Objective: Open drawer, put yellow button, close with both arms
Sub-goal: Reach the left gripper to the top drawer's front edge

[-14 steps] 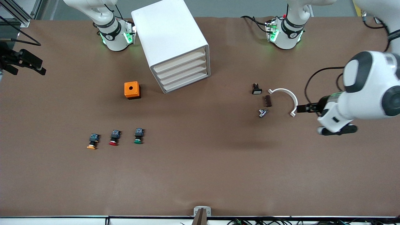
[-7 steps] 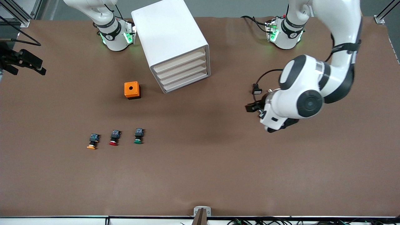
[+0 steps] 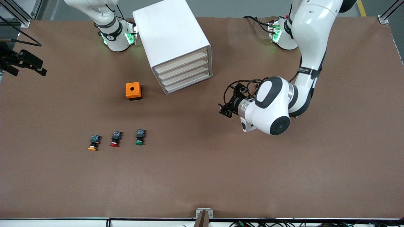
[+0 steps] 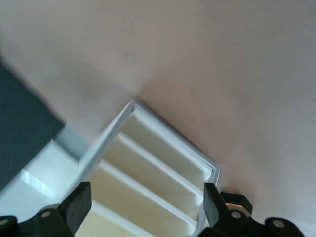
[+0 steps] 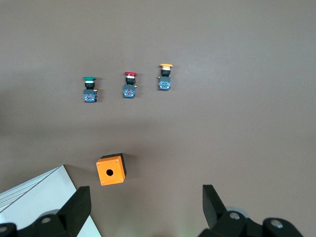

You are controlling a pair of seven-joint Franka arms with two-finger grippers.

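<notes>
The white cabinet [image 3: 172, 37] stands at the robots' edge of the table, with all four drawers shut. The uppermost drawer [image 3: 181, 61] is flush with the others. The yellow button [image 3: 92, 142] lies on the table at the right arm's end, beside the red one; it also shows in the right wrist view [image 5: 165, 77]. My left gripper [image 3: 224, 110] is open and empty, in front of the drawers and apart from them. In the left wrist view the left gripper [image 4: 143, 207] frames the drawer fronts [image 4: 148, 168]. My right gripper [image 5: 145, 207] is open and empty, high over the table.
A red button [image 3: 115, 139] and a green button [image 3: 139, 137] lie in a row with the yellow one. An orange box [image 3: 133, 90] with a hole in its top sits beside the cabinet's front corner. My black right gripper juts in at the right arm's end.
My left arm has swung from its end of the table toward the cabinet's front and now covers the small parts that lay there. Buttons, box and cabinet have not moved.
</notes>
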